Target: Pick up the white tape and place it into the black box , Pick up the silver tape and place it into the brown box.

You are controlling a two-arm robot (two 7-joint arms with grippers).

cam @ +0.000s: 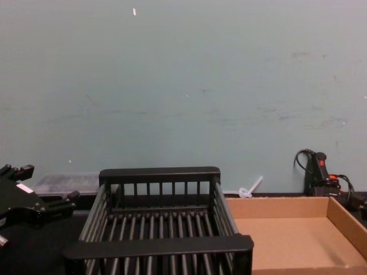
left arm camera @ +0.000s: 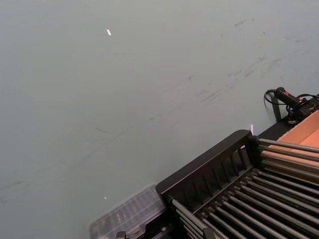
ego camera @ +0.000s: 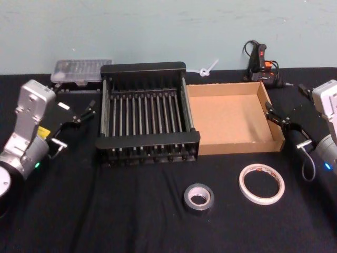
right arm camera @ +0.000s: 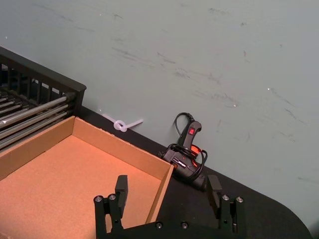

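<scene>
Currently two rolls of tape lie flat on the black table (ego camera: 131, 211), each with its hole facing up. One is the white tape (ego camera: 261, 183), a thin wide ring with red marks on its inner core, lying toward the robot's right in front of the brown box (ego camera: 231, 121). The other is the silver tape (ego camera: 199, 197), thicker and smaller across, lying to the left of the white roll and slightly nearer the robot; the two are close but apart.

Behind them stand two boxes side by side, touching. The black box (ego camera: 147, 139) is a slatted crate whose bottom bars run from front to back, with thick flat rims at front and rear. The brown box sits to its right, shallow and open. Both hold nothing.

The left end effector (ego camera: 79, 113) hangs beside the crate's left wall, its fingers spread and holding nothing. The right end effector (ego camera: 279, 117) hangs at the cardboard box's right wall, fingers (right arm camera: 121, 189) spread wide over that wall in the right wrist view, also holding nothing.

Along the back edge of the table are one clear plastic case (ego camera: 81, 71), one white zip tie (ego camera: 206, 68) and one black tool with a red switch (ego camera: 260, 66).
</scene>
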